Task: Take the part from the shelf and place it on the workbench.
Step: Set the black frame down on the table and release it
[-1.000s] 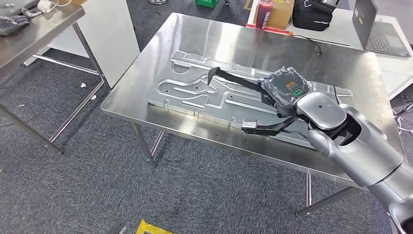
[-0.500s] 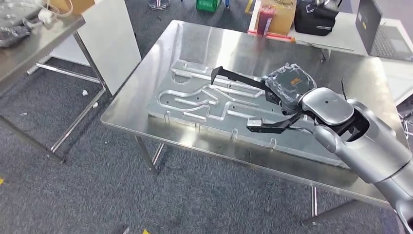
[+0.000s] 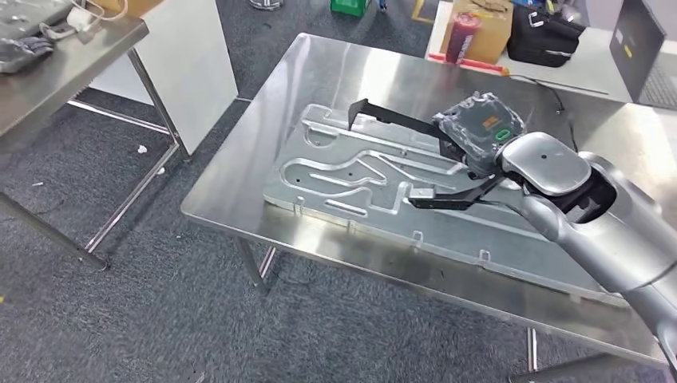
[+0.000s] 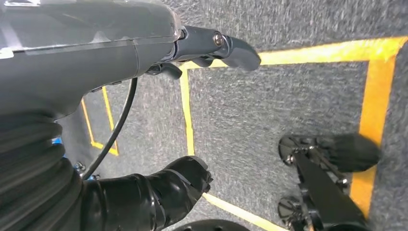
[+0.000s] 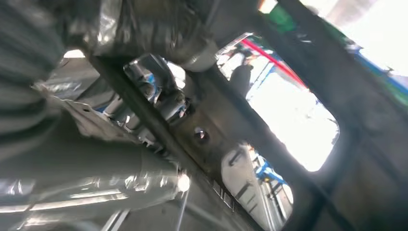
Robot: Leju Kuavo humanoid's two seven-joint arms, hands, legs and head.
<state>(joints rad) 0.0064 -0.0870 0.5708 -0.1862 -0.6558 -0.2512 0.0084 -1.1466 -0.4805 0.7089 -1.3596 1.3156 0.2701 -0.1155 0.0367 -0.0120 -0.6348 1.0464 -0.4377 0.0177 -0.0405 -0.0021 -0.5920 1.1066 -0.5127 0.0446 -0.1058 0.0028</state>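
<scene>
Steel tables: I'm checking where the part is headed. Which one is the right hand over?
The wide workbench carrying the embossed metal plate; the right hand holds the black part above it. The other table stands apart.

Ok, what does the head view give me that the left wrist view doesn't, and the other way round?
Head view alone: the right hand holding the black part above the ribbed metal plate on the steel workbench. Left wrist view alone: the left hand, holding nothing, hanging over yellow floor tape. Both share the grey carpet; neither the part nor the workbench appears at the left wrist.
</scene>
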